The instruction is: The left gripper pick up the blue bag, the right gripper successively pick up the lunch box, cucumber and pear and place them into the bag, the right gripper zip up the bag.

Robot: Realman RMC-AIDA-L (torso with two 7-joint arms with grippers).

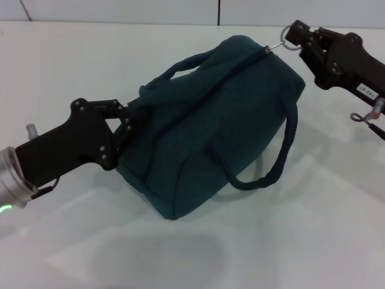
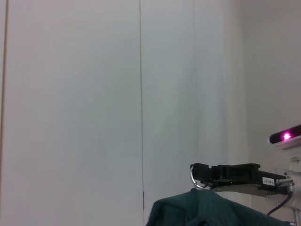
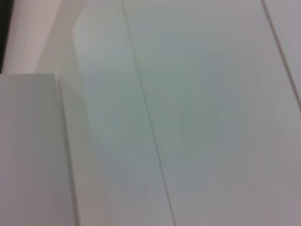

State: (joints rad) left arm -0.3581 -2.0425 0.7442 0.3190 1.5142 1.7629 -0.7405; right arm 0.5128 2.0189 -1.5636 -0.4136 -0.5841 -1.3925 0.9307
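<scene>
My left claw clamps the blue bag at mid-left; my right claw, upper right, pinches its zipper ring.

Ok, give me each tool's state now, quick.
Left tool: shut on the blue bag.
Right tool: shut on the zipper pull ring.

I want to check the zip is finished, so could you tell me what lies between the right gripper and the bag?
In the head view, only the thin metal zip pull bridges the right gripper and the bag.
</scene>
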